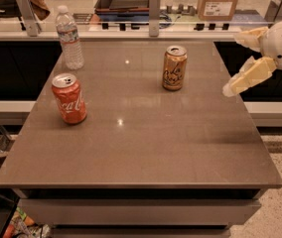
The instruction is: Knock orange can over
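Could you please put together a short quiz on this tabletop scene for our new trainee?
1. True or false: the orange can lies on its side.
2. Where is the claw? A: shut on the orange can. B: open, in the air at the right edge of the table, apart from the orange can. C: lying flat on the table.
3. Fill in: the thing standing nearest the table's far left corner is the ____.
Key: 1 false, it stands upright. 2 B. 3 water bottle.
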`<state>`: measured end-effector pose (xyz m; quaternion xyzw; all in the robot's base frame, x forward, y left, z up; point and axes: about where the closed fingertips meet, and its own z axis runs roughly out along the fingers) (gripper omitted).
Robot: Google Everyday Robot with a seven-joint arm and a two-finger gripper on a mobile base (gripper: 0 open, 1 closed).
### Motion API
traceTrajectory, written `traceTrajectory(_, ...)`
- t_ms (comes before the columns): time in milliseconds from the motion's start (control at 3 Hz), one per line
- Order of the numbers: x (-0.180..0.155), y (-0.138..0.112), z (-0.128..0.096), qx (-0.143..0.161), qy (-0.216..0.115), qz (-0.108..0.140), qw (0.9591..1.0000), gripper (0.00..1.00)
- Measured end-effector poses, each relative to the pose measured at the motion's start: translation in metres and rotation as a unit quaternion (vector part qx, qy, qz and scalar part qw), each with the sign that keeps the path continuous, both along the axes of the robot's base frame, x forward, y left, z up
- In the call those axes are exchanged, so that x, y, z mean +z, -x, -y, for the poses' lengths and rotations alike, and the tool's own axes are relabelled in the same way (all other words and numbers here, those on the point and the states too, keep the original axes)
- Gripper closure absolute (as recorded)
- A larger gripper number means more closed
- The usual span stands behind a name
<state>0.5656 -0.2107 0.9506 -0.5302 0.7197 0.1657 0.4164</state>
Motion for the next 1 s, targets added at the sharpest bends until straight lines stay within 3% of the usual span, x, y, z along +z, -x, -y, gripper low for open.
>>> traceTrajectory(333,0.000,0.000,0.000,0.000,0.000,0.000,1.0000,0.00)
traceTrajectory(1000,-0.012,-0.038,-0.024,0.001,-0.067,0.013,0.9977,0.00)
